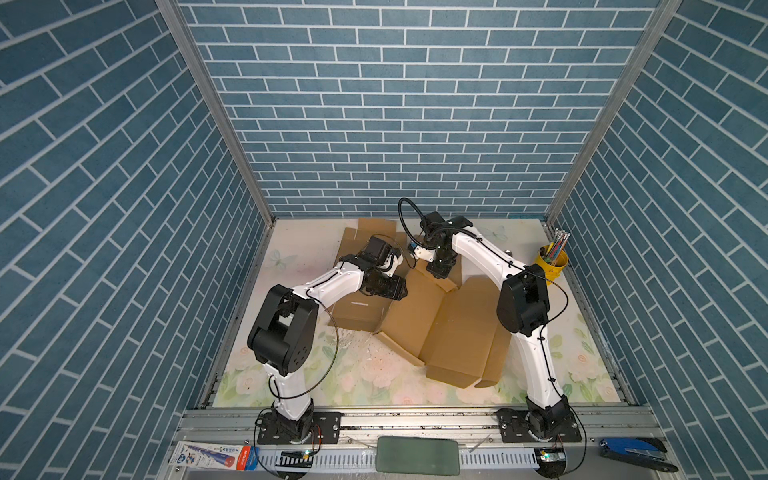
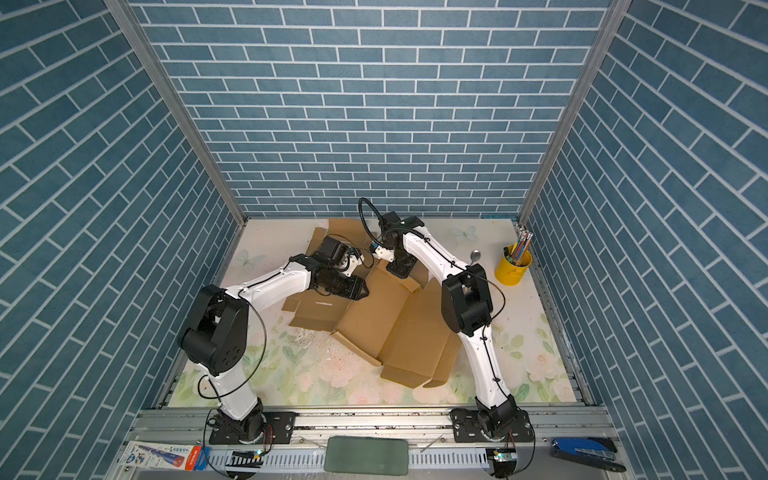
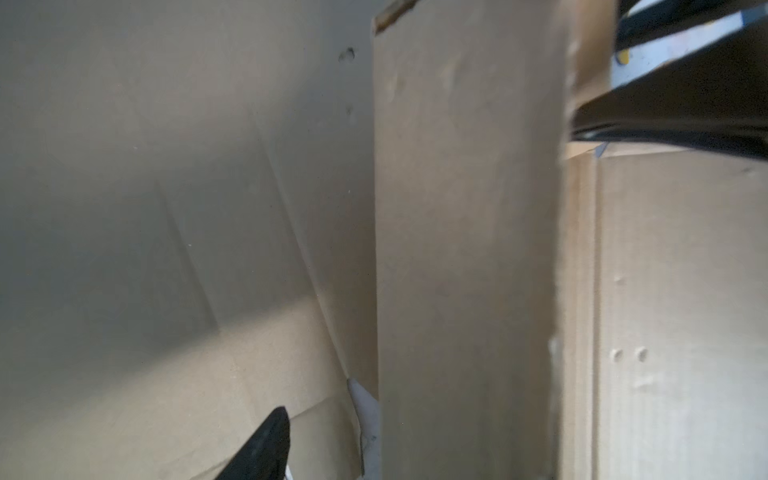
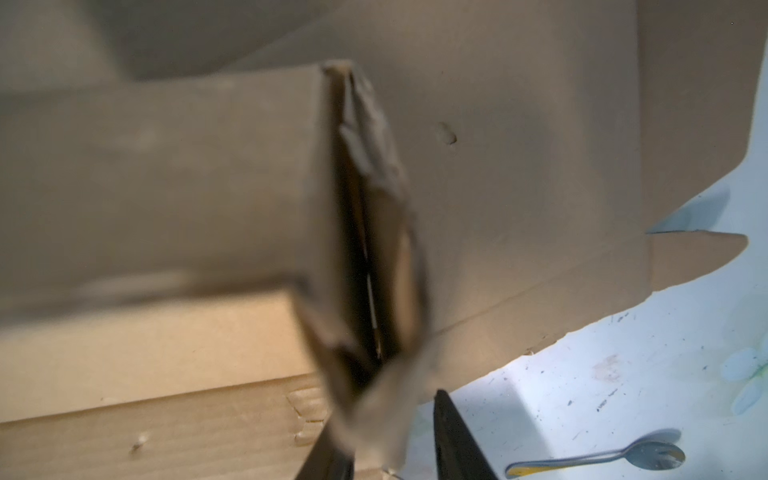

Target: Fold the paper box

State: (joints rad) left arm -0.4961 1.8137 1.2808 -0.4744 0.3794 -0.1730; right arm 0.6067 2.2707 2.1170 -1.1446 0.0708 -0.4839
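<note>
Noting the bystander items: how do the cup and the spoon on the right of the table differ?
The cup is yellow; the spoon is silvery metal. The cup stands upright with pencils in it; the spoon lies flat, holding nothing. The cup is farther right; the spoon lies between the cup and the right arm. Both rest on the table, right of the box.
</note>
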